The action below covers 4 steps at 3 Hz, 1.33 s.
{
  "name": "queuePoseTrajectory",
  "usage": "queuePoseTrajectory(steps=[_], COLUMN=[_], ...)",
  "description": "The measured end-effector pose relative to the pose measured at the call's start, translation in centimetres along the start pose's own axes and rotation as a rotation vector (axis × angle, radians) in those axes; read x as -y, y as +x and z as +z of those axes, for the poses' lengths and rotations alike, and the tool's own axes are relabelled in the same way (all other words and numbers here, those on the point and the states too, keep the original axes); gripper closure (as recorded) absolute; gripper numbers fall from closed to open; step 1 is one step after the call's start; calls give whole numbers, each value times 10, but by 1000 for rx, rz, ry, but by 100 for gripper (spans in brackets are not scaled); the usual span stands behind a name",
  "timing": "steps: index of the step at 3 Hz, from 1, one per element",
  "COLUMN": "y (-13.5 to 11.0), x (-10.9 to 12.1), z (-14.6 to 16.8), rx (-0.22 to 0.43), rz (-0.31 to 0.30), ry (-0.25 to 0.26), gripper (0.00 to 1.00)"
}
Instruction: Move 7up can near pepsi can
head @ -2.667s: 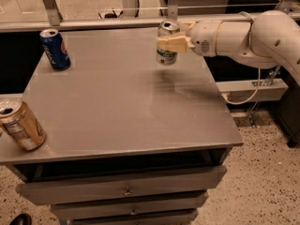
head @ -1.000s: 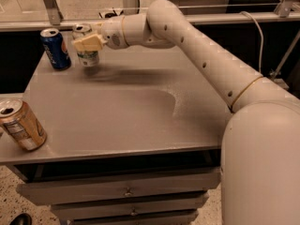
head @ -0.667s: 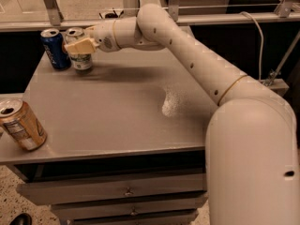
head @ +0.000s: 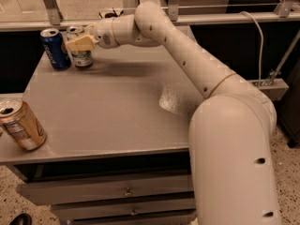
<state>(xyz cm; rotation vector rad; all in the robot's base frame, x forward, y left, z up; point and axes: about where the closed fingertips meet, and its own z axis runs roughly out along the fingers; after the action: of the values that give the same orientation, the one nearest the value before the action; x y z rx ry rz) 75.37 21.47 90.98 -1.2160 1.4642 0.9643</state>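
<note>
nearest the camera, a set of drawers (head: pixel 126 191) sits under the grey table (head: pixel 108 111), and an orange-gold can (head: pixel 21 125) stands tilted at the table's front left corner, well apart from the fingers and much closer to the camera than they are. the thick white arm (head: pixel 206 74) rises from the lower right and reaches across the tabletop to the far left corner, ending in the gripper (head: pixel 75 40). one tan finger (head: pixel 83 42) lies across the front of the 7up can (head: pixel 82 56), touching its upper part; the other finger is hidden behind the can, and the grip is opening around the can, with the can between the fingers. the 7up can stands upright with its base on the table, directly under the fingers. the pepsi can (head: pixel 55 49) stands upright just to the left of the fingers as seen here, close beside the 7up can with a narrow gap between them. beyond the fingers a metal rail (head: pixel 211 18) runs along the back of the table.
</note>
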Motion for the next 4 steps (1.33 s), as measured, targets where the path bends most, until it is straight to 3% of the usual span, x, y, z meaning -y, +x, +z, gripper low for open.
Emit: queuePoseTrajectory(steps=[1, 2, 3, 4], y=[4, 8, 8, 7], x=[3, 5, 9, 17], z=[0, -3, -15, -34], rx=[-9, -8, 10, 40], rz=[12, 26, 36, 44], ry=[-3, -1, 14, 44], gripper=[53, 22, 0, 0])
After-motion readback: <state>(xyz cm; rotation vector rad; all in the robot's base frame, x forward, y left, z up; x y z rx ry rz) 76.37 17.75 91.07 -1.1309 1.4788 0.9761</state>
